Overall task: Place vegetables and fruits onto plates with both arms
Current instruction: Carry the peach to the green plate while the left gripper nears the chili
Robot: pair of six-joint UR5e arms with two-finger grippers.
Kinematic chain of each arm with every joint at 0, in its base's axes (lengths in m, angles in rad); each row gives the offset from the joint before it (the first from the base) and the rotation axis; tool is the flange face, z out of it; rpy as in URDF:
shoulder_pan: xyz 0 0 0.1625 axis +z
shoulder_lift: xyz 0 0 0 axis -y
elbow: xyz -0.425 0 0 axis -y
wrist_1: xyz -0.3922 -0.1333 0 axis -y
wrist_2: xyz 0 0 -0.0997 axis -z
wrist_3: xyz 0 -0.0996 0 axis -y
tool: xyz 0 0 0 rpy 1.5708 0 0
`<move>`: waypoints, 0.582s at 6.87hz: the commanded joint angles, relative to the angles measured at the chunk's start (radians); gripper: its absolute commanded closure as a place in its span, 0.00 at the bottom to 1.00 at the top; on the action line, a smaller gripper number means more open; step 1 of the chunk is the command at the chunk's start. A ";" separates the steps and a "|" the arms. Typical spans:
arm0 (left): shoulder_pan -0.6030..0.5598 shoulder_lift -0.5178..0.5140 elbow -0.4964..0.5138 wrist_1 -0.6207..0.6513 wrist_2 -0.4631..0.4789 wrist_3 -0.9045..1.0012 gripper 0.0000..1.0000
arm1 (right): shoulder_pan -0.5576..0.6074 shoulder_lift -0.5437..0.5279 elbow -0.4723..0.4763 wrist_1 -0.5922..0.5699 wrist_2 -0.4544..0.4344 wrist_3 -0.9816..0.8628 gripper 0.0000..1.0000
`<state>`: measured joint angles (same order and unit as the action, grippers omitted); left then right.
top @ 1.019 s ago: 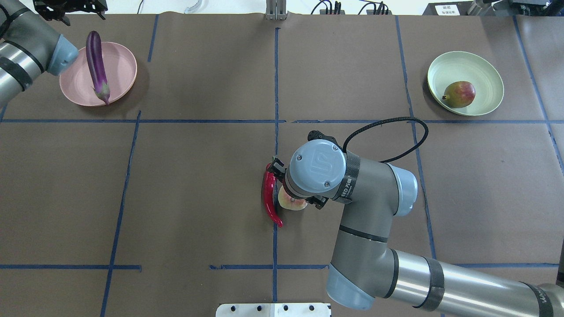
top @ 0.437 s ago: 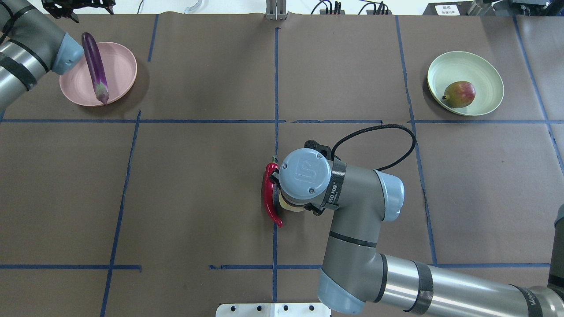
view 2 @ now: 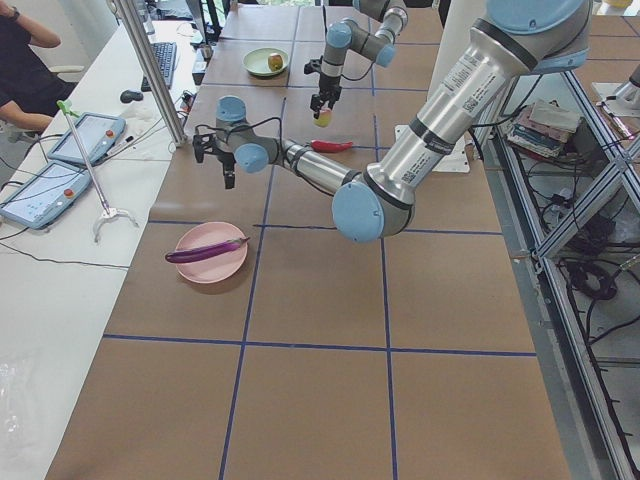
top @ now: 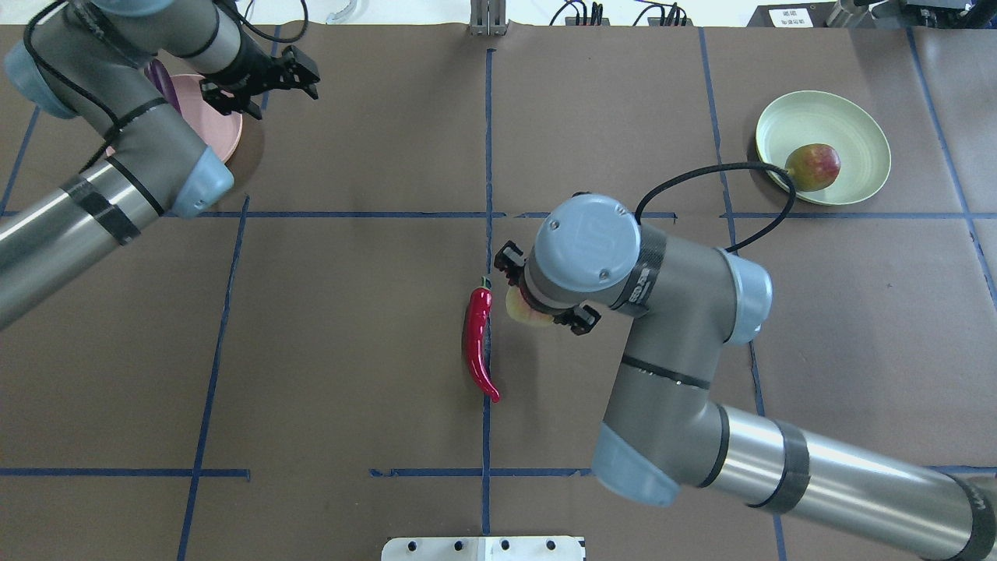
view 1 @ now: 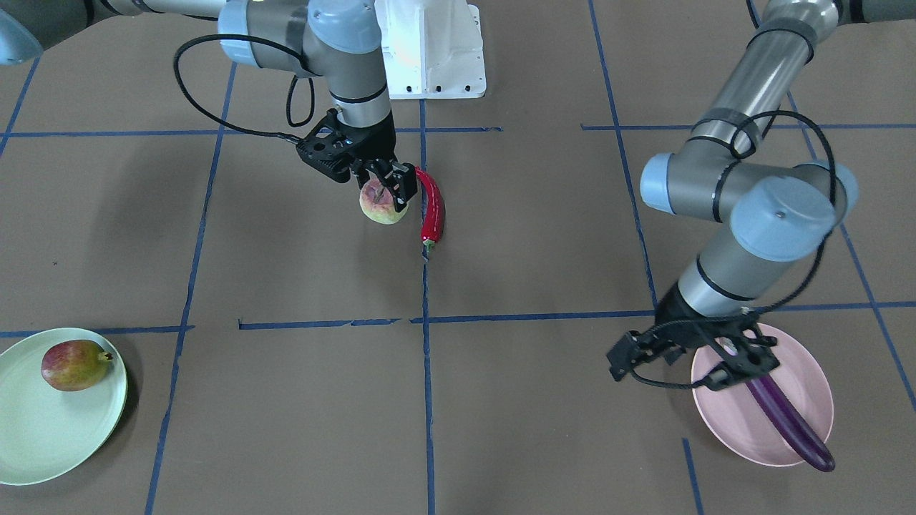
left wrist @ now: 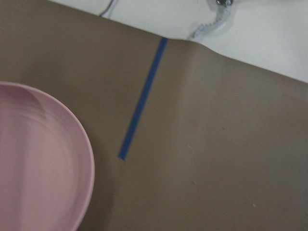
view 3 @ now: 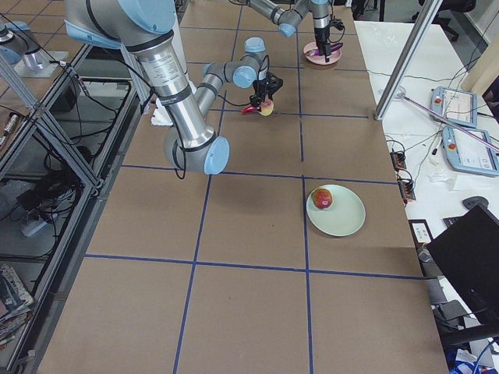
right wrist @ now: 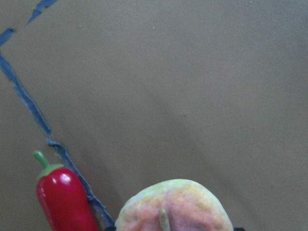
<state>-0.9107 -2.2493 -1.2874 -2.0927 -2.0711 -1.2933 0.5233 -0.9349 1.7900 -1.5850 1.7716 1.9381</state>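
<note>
My right gripper [view 1: 386, 192] is shut on the pale pink-green peach [view 1: 383, 206] and holds it just above the table, close beside the red chili pepper [view 1: 432, 205]. In the overhead view the peach [top: 519, 312] peeks out from under the wrist, right of the chili [top: 476, 344]. The wrist view shows the peach [right wrist: 173, 207] and the chili [right wrist: 65, 199]. My left gripper [top: 265, 82] is open and empty at the edge of the pink plate [view 1: 744, 422], where the purple eggplant [view 1: 791, 422] lies. The red-yellow-green fruit [top: 812, 166] lies on the green plate [top: 853, 117].
Brown paper with blue tape lines covers the table. The white base block [top: 483, 548] sits at the near edge. My left arm [top: 125, 148] hides most of the pink plate in the overhead view. Cables and a metal post [top: 487, 19] line the far edge.
My right gripper has risen with the peach and moved a little away from the chili. My left arm has swung right across the pink plate. The eggplant stays on the plate.
</note>
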 commanded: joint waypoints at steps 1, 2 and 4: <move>0.192 0.016 -0.140 -0.001 0.008 -0.188 0.00 | 0.258 -0.050 0.025 -0.007 0.164 -0.249 1.00; 0.255 0.010 -0.153 0.000 0.078 -0.260 0.00 | 0.368 -0.085 -0.022 -0.001 0.210 -0.407 1.00; 0.344 -0.027 -0.158 0.052 0.143 -0.270 0.00 | 0.542 -0.076 -0.273 0.051 0.271 -0.711 1.00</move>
<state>-0.6096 -2.2567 -1.4394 -2.0692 -1.9552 -1.5507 0.9694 -1.0135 1.6511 -1.5687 2.0068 1.3981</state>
